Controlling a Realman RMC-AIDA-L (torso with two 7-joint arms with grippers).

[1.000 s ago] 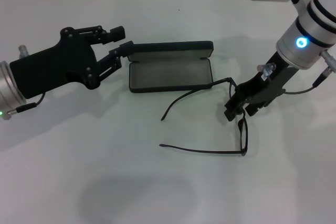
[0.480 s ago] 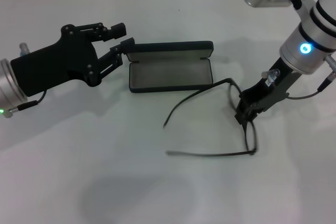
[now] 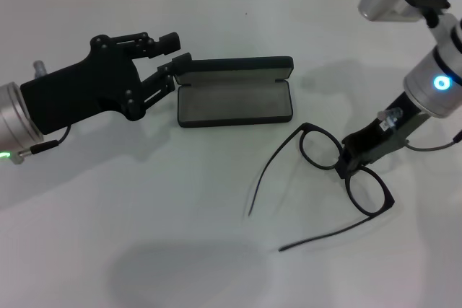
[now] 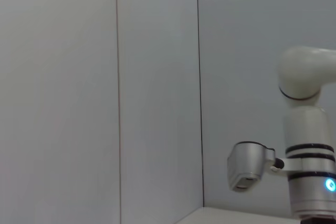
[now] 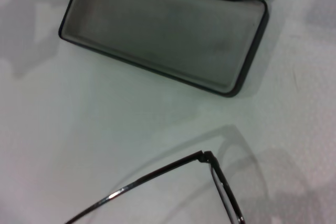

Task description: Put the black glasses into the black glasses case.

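Note:
The black glasses case (image 3: 234,102) lies open on the white table, grey lining up, lid (image 3: 234,68) standing along its far side. It also shows in the right wrist view (image 5: 163,38). My right gripper (image 3: 351,158) is shut on the black glasses (image 3: 322,150) at the bridge and holds them right of the case and toward the front, both temple arms trailing left. One temple arm (image 5: 157,174) shows in the right wrist view. My left gripper (image 3: 170,53) is open, its lower finger at the lid's left end.
The white table (image 3: 144,214) has bare surface in front of the case. The left wrist view shows only a grey wall and my right arm (image 4: 310,182).
My right gripper has moved right and toward the front with the glasses, turning them so both lenses face the head camera. My left gripper has shifted slightly toward the case.

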